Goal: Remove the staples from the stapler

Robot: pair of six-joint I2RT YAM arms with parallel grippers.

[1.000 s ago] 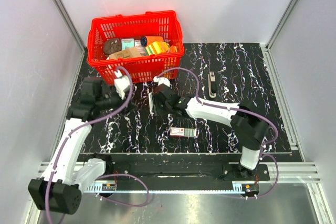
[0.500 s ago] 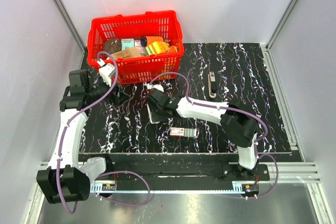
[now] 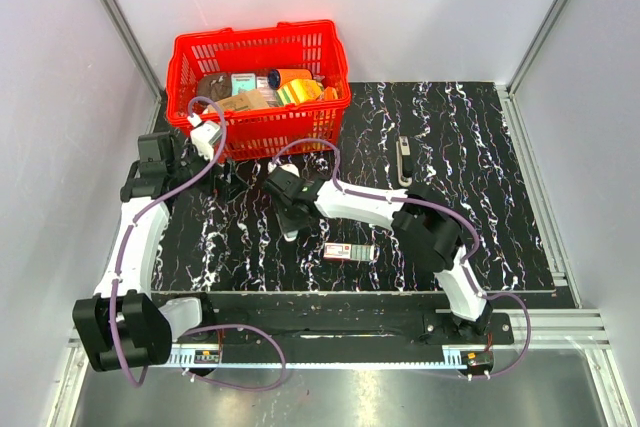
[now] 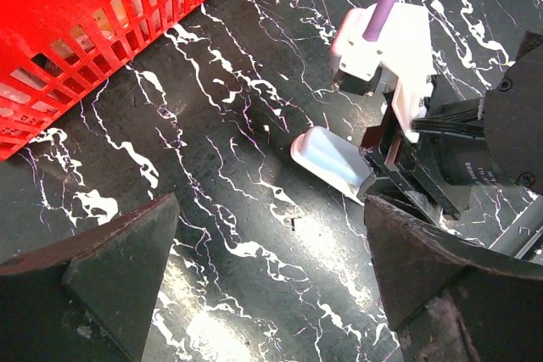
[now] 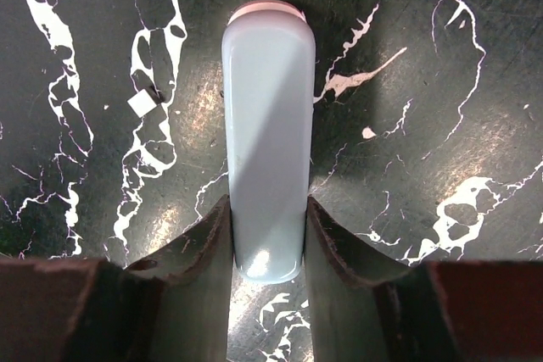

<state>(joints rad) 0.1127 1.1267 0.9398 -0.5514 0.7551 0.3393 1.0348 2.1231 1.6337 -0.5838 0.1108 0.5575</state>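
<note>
My right pincer (image 5: 267, 209) was clamped on the sides of the pale blue stapler (image 5: 265, 125), near one end. The stapler was low over the black marbled table (image 3: 480, 147), in front of the red basket (image 3: 255, 39); I could not tell whether it touched. My left pincer (image 4: 270, 209) stood wide open, empty, near the stapler but apart from it.

Pale grey-blue stapler (image 5: 266, 125), snug on both sides in the right hand (image 5: 267, 205), over a black, white-veined tabletop (image 5: 441, 82).
</note>
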